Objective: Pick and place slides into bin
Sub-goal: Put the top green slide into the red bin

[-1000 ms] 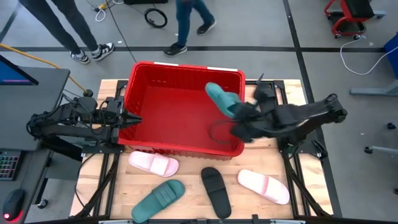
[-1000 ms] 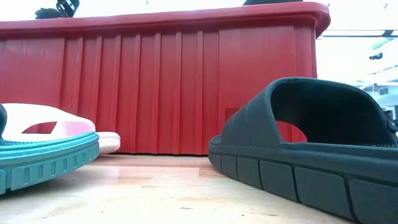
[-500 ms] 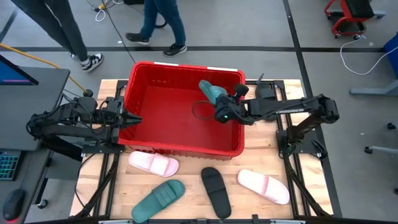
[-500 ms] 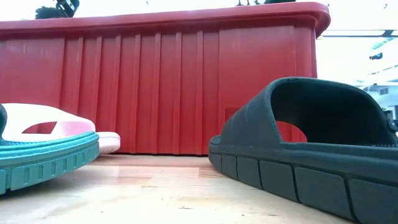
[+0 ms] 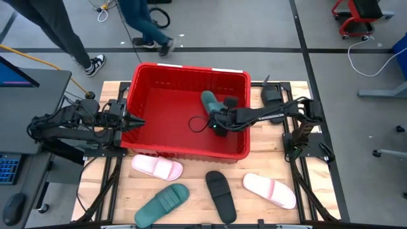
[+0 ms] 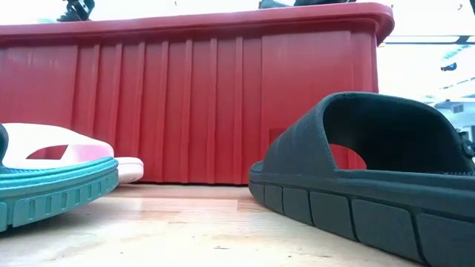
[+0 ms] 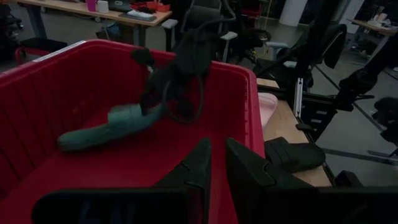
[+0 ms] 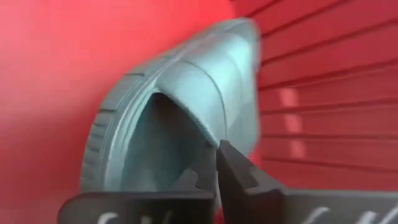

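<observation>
green slide (image 5: 209, 102) now lower in bin (image 5: 184, 70), right gripper (image 5: 217, 124) holding.

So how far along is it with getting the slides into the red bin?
None lies loose in the bin yet. In hand: the right gripper holds a green slide inside it. Left on the table: two pink slides, one green, two black.

A: Where is the right arm?
B: Stretched leftward from its base, nearly level, with the right gripper (image 5: 217, 125) low and its fingers pinched together.

A: And the left arm?
B: Folded at the left side, the left gripper (image 5: 135, 121) pointing right, fingers nearly closed, holding nothing.
</observation>
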Controlling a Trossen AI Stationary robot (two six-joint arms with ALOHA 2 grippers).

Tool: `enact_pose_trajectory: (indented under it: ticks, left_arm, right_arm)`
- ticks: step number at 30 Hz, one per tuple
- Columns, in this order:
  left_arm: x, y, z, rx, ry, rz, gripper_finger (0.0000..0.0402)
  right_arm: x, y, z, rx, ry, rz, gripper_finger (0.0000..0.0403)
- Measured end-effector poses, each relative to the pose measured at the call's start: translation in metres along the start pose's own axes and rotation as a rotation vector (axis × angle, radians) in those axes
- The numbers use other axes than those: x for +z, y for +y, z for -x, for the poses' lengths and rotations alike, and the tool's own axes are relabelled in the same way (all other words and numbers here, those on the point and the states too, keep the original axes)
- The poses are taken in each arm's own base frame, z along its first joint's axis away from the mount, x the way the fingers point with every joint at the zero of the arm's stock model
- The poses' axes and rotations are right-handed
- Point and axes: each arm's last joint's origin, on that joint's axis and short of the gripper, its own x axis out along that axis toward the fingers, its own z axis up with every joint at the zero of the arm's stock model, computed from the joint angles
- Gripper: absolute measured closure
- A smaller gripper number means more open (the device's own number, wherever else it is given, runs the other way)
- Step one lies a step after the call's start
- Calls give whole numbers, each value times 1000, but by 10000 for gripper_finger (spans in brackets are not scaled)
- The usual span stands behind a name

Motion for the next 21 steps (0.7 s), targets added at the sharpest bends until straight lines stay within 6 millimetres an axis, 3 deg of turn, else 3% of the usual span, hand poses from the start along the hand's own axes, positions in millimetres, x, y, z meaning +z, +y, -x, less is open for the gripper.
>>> enact_pose_trajectory:
  ticks: [6, 12, 21]
  left_arm:
    - [0, 0, 0, 0, 1, 0, 349]
    - [-7, 1, -5, 3, 22, -1, 349]
    - [-26, 4, -18, 17, 87, 57, 349]
  right_arm:
    - [3, -2, -12, 183, -5, -24, 366]
    - [7, -17, -12, 235, -40, -106, 326]
    - [18, -49, 30, 389, -171, -246, 312]
